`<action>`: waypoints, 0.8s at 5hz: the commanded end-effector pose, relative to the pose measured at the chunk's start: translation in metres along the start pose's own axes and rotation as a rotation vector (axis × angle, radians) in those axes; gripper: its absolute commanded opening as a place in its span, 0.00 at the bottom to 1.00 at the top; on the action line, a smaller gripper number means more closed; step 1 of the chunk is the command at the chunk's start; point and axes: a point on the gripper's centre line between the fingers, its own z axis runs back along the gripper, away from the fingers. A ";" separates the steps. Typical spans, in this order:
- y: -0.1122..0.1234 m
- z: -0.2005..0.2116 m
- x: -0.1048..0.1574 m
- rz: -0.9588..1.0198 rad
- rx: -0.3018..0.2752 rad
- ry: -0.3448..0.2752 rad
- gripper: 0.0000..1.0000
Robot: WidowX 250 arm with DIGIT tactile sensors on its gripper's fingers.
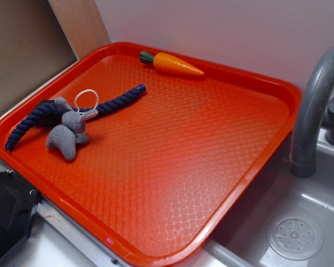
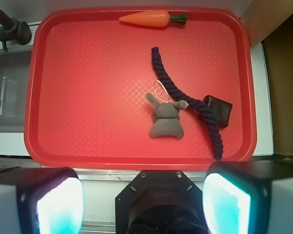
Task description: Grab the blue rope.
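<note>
Red tray [image 1: 256, 167]: carrying every item, lying beside a grey sink [image 1: 300, 233]. Blue rope [image 2: 185, 97]: lying ungrasped, curving along one side edge of the tray toward a corner; task appearing not yet begun. Hand [image 2: 144, 204]: hovering well apart, off the tray's near edge in the wrist view, fingers [image 2: 58, 207] spread wide, holding nothing. Grey plush toy [image 2: 167, 119]: touching the rope's middle, likely crowding a mid-rope grip. Carrot [image 2: 146, 18]: lying along the opposite edge. Dark block [image 2: 219, 109]: sitting against the rope.
</note>
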 end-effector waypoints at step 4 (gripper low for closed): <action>0.065 -0.102 0.000 -0.016 0.004 -0.024 1.00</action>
